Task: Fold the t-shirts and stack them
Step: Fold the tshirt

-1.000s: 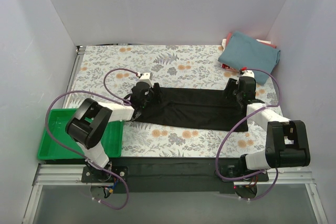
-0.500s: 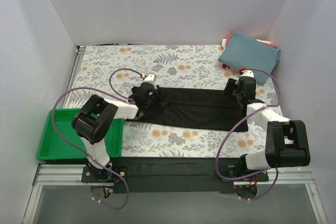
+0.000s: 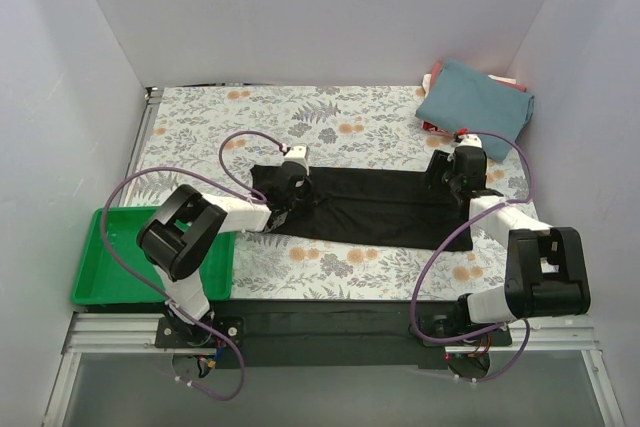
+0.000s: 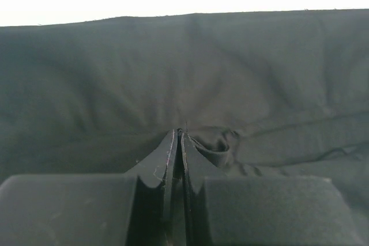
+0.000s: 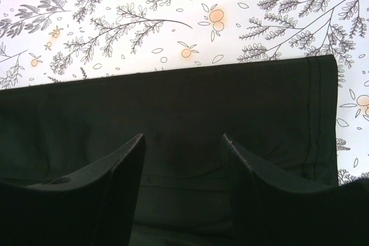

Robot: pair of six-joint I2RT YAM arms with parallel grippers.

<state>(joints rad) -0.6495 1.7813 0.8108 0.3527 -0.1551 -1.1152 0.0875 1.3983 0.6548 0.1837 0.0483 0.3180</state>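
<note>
1. White walls close in a desk (image 3: 200, 119) covered by a floral-print sheet.
2. A black t-shirt (image 3: 375, 207) lies flat at the desk's centre as a long band, running from 9 o'clock to 3 o'clock.
3. A green plastic tray (image 3: 100, 282) sits at the desk's 8 o'clock edge, beside the left arm.
4. A folded teal-blue t-shirt (image 3: 478, 99) rests in the 1 o'clock corner, well apart from the black one.
5. Red and pink t-shirts (image 3: 432, 75) peek out from under the teal one at its 9 o'clock side.
6. The left tool (image 4: 180, 137) is at the black shirt's 9 o'clock end, clenched on a small pinch of black cloth that puckers just beside the fingertips.
7. The right tool (image 5: 183, 137) is at the shirt's 3 o'clock end, released, its fingers (image 5: 130, 159) spread wide over the cloth near the stitched hem.
</note>
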